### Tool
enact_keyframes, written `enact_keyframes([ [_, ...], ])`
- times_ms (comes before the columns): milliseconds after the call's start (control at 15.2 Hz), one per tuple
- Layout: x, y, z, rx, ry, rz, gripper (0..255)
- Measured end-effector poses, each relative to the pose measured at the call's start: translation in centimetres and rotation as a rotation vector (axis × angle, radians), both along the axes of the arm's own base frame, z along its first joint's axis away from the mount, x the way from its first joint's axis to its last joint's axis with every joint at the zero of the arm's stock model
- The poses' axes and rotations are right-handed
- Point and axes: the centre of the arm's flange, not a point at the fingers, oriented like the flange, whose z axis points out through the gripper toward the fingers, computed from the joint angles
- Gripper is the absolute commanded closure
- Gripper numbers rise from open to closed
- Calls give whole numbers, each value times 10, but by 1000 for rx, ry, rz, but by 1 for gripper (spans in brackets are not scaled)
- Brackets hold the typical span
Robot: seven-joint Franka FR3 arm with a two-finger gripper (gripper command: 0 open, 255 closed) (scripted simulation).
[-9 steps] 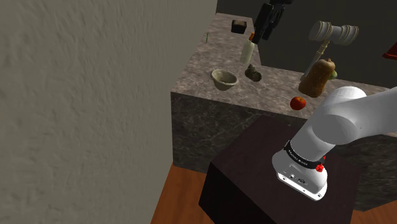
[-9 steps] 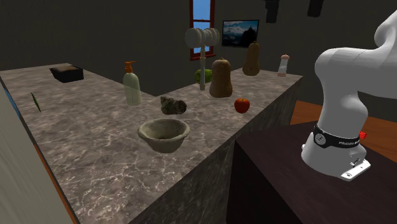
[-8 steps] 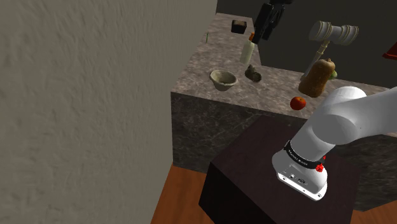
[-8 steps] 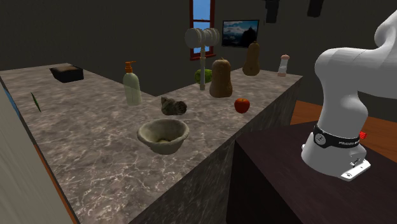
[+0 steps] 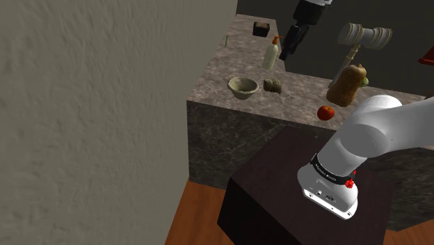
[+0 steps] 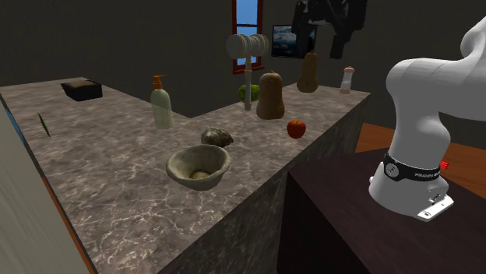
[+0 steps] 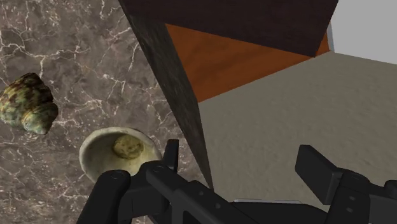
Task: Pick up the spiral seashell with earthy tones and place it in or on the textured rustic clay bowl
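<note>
— We start with the marbled stone counter (image 5: 221,72) in the shoulder view. The mottled brown seashell (image 5: 272,85) lies on it just beside the pale bowl (image 5: 243,87), on that view's right.
— And we see the black gripper (image 5: 286,50) hanging above them, near the soap bottle (image 5: 270,54).
— In the second exterior view we find the seashell (image 6: 216,138) behind the bowl (image 6: 199,166), close to its rim and not inside it.
— A red fruit (image 6: 296,128) sits nearer the counter's edge.
— In the wrist view our fingers (image 7: 315,168) stand wide apart and hold nothing. The seashell (image 7: 27,104) and bowl (image 7: 95,153) lie slightly apart on the stone, with a small lump (image 7: 127,147) in the bowl.
</note>
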Motion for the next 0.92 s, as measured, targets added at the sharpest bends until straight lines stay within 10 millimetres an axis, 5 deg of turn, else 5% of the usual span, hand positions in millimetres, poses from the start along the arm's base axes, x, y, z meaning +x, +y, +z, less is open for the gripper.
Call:
enact_keyframes([
  [924,26,-141,-105,-50,-81,76,0],
])
